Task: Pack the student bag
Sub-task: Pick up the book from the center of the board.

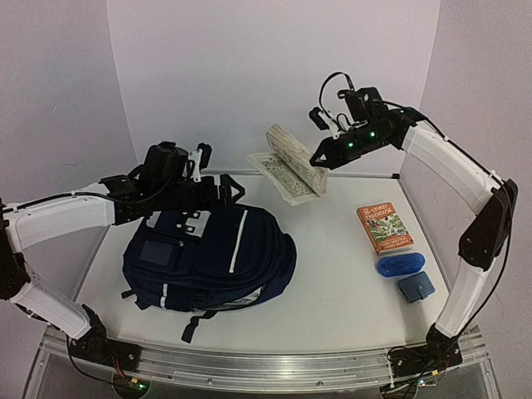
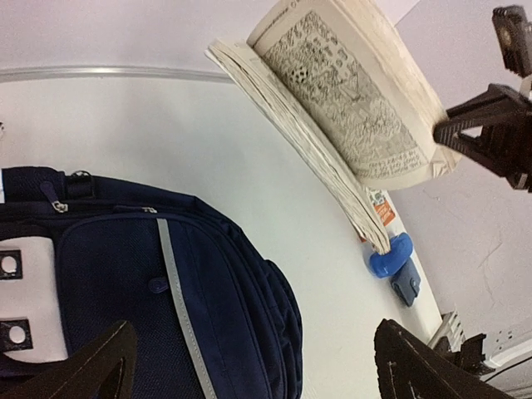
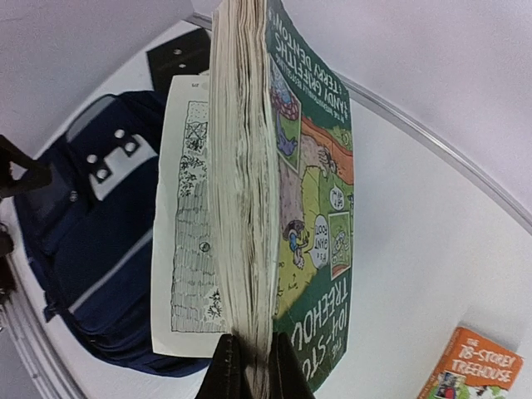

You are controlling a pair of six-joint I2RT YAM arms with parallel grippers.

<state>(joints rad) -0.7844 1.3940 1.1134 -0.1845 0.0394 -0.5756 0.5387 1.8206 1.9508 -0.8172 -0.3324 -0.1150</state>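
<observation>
Two arms reach over the white table (image 1: pixel 332 291). The student bag (image 1: pixel 212 258) lies flat on the left half of the table, front side up, with its top end toward the back wall. It is dark blue with pale stripes and a white patch with dark dots near the top.

The left gripper (image 2: pixel 253 374) hangs over the top end of the bag. Its two fingers stand wide apart with nothing held between them. It does not touch the bag.

The right gripper (image 1: pixel 322 158) is up in the air near the back of the table, to the right of the bag's top. It is pinched tight on a thick book (image 1: pixel 293 162) with a green cover, gripping it by one edge of the pages. The thick book hangs partly open, and a sheet full of little drawings fans away from the rest.

On the right side of the table an orange book (image 1: pixel 384 227) lies flat, cover up. Just in front of it is a shiny blue case (image 1: pixel 399 264), and right beside that is a small blue pouch (image 1: pixel 415 287). All of these are well apart from the bag.
</observation>
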